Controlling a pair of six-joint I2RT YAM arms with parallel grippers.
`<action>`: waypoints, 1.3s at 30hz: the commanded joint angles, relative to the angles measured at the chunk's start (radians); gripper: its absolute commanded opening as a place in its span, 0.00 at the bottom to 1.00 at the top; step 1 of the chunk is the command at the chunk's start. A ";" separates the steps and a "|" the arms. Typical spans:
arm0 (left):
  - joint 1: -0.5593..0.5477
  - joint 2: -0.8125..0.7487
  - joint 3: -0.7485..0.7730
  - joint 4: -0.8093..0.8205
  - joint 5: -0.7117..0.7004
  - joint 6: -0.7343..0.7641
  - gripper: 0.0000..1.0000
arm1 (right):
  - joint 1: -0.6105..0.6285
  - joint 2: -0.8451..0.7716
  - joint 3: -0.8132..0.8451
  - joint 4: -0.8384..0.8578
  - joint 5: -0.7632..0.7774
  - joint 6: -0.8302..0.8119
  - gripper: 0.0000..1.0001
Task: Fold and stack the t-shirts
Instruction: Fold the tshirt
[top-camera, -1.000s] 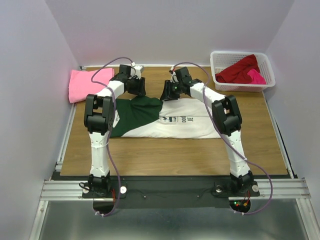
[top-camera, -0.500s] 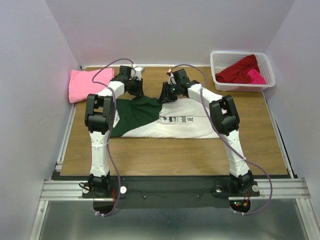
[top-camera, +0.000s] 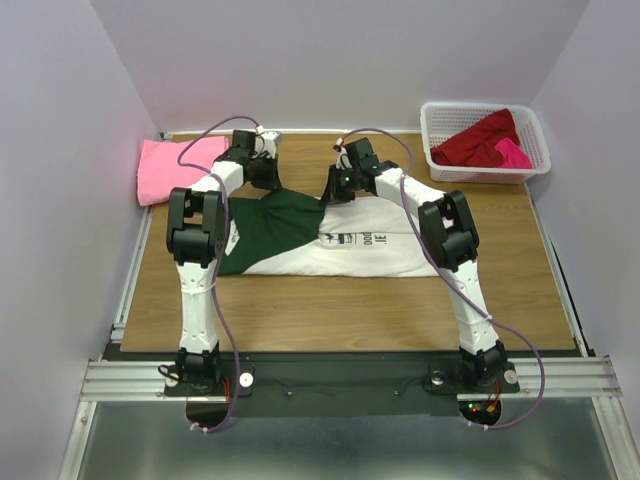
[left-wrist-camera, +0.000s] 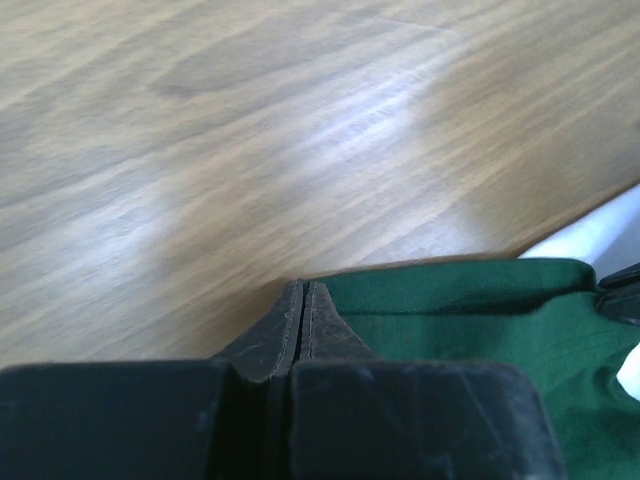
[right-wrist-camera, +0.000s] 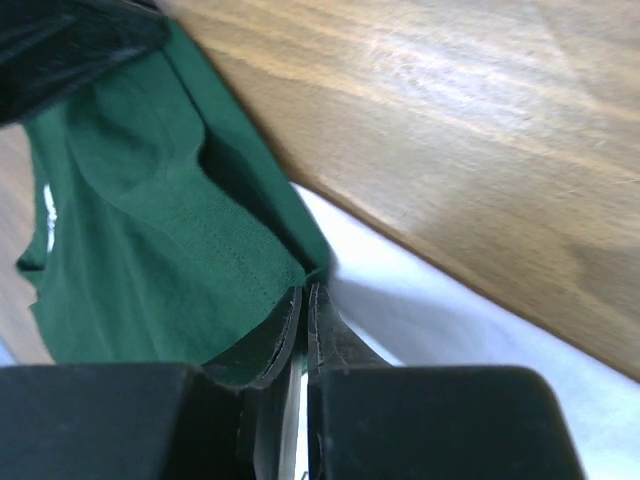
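Observation:
A white t-shirt with dark green sleeves (top-camera: 345, 245) lies spread across the middle of the table, one green sleeve folded over its left part (top-camera: 270, 225). My left gripper (top-camera: 268, 182) is down at that shirt's far edge. Its jaws are shut (left-wrist-camera: 303, 289) on the hem of the green cloth (left-wrist-camera: 470, 315). My right gripper (top-camera: 333, 190) is a little to the right, shut (right-wrist-camera: 305, 292) where green cloth (right-wrist-camera: 150, 230) meets white cloth (right-wrist-camera: 450, 340), with a strip of white showing between the fingers. A folded pink t-shirt (top-camera: 175, 168) lies at the back left.
A white lattice basket (top-camera: 437, 118) stands at the back right, holding a dark red t-shirt (top-camera: 478, 140) and a magenta one (top-camera: 513, 153). Bare wood table (top-camera: 330, 310) lies in front of the shirt. Grey walls close in on three sides.
Both grippers have closed from open onto the far edge of the white and green shirt. The left wrist has shifted slightly back and left; the shirt has not moved.

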 joint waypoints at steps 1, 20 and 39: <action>0.029 -0.065 0.049 0.045 -0.012 -0.029 0.00 | 0.006 -0.050 0.033 0.042 0.057 -0.038 0.04; 0.067 -0.113 0.030 0.125 0.024 -0.086 0.00 | 0.002 -0.010 0.126 0.042 0.078 -0.128 0.03; 0.066 -0.361 -0.293 0.128 -0.053 -0.129 0.00 | 0.006 -0.145 -0.068 0.044 -0.029 -0.160 0.06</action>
